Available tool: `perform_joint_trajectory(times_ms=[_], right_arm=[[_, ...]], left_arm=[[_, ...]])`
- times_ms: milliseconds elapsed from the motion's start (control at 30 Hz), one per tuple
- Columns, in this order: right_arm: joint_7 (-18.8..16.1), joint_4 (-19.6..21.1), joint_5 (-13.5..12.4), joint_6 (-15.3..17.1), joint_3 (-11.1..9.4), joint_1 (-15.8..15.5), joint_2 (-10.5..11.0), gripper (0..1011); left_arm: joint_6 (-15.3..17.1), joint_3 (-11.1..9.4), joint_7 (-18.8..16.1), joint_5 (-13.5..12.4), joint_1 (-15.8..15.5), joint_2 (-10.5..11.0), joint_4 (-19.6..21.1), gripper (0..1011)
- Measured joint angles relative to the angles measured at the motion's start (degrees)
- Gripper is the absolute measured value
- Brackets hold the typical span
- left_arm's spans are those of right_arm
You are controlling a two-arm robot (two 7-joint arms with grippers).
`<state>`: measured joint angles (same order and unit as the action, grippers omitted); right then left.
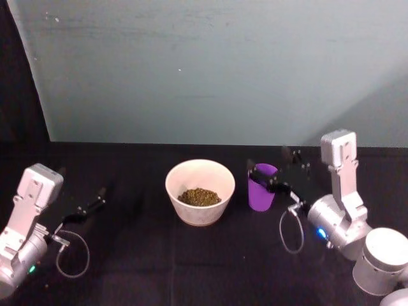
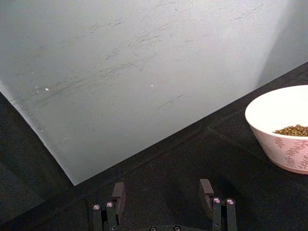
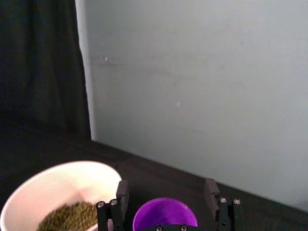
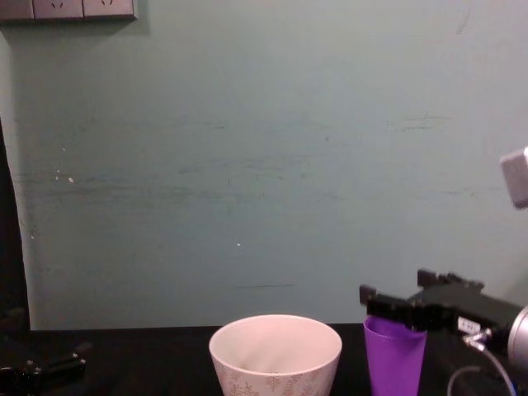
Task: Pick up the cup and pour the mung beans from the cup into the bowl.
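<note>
Black cloth table (image 1: 210, 255), teal wall (image 1: 210, 64); right gripper (image 1: 268, 180) spread around upright cup (image 1: 261, 194) beside bowl (image 1: 189, 207); left gripper (image 1: 83, 209) spread, idle.

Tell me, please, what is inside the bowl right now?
A small heap of mung beans lies at the bottom of the bowl; the inner wall above it is bare. The bowl's floor under the beans is covered.

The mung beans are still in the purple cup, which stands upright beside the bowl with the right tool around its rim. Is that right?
Not quite. The mung beans lie in the bowl, as the head view shows. The rest holds: the cup stands upright beside the bowl, with the right tool around its rim.
</note>
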<state>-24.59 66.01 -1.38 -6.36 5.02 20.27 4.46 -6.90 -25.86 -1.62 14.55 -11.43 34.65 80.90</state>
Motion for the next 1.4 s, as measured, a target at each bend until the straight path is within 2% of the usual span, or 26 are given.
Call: perform_joint_trajectory(times_ms=[167,433,600,933,1400], right_arm=[[3.2,3.2,0.0,0.0,-0.2,-1.2,0.0,1003],[9.0,4.0,-0.3,-1.6,-2.1,-1.9,-0.2,1003],[12.0,3.5,-0.7,-2.1,-3.5,-2.1,0.8,1003],[15.3,-1.2,0.3,-1.4,-2.8,-1.7,2.3,1003],[15.8,-1.7,0.5,-1.0,-2.6,-1.6,2.4,1003]], left_arm=[[0.0,0.0,0.0,0.0,0.0,0.0,0.0,1011],[0.0,0.0,0.0,0.0,0.0,0.0,0.0,1011],[0.0,0.0,0.0,0.0,0.0,0.0,0.0,1011],[0.0,0.0,0.0,0.0,0.0,0.0,0.0,1011],[0.0,0.0,0.0,0.0,0.0,0.0,0.0,1011]])
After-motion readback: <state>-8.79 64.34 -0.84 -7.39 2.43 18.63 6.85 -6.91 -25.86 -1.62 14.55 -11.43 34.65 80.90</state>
